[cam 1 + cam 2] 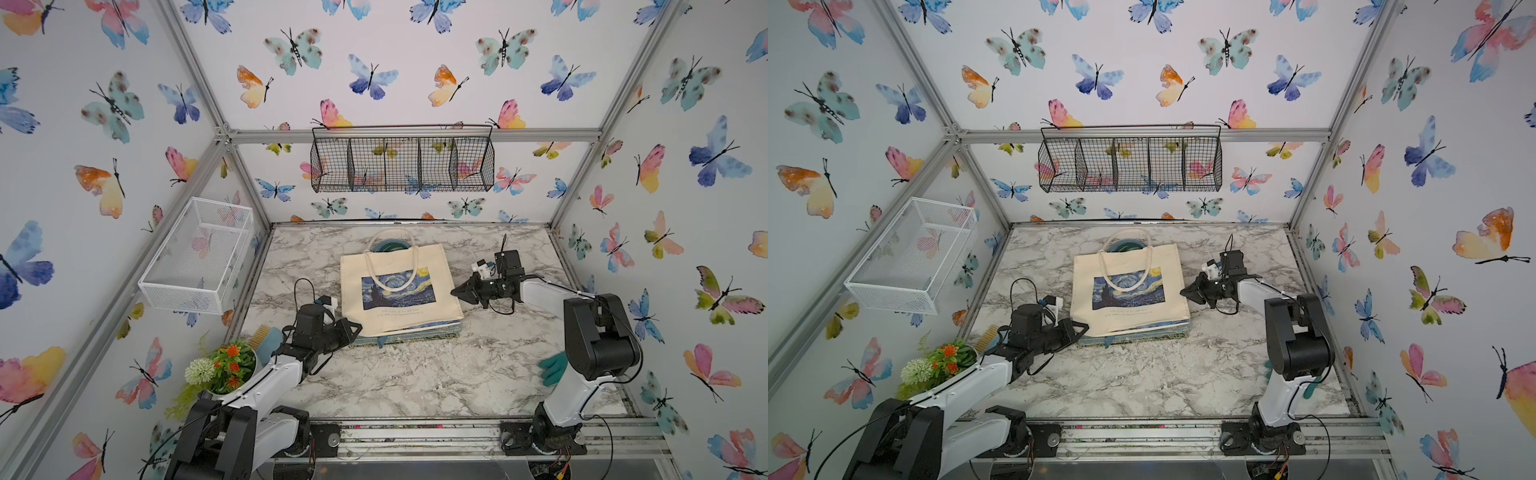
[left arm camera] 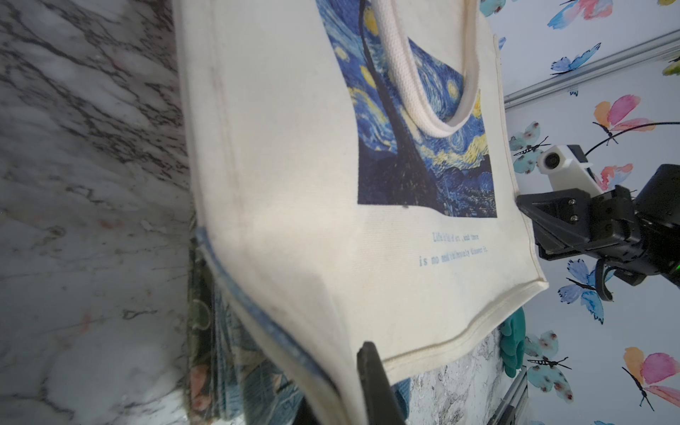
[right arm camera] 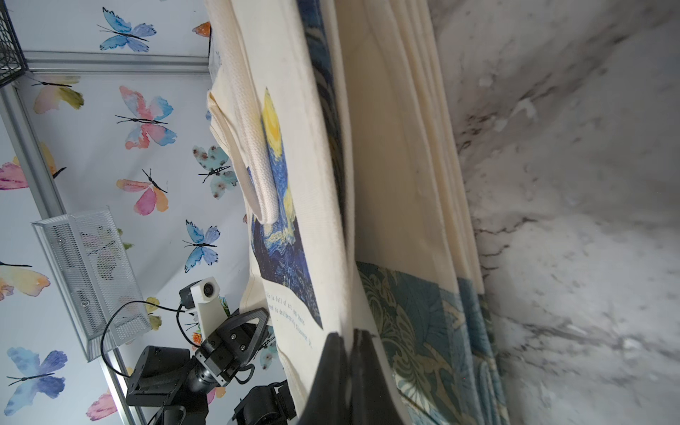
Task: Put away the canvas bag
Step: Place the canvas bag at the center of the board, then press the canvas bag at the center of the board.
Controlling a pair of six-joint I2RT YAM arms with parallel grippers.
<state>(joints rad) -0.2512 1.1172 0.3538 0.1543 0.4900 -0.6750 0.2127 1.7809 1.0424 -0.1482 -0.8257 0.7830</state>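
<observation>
Top views both show the canvas bag [image 1: 399, 291], left gripper [image 1: 357, 328] pinching its near-left corner, right gripper [image 1: 455, 292] nipping its right edge, jaws nearly closed.

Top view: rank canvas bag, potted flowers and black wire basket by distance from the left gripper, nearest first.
1. canvas bag: centre, its near-left corner right at the fingers of the left gripper.
2. potted flowers: near-left corner, beside the left arm.
3. black wire basket: hung high at the back, beyond the bag.
</observation>
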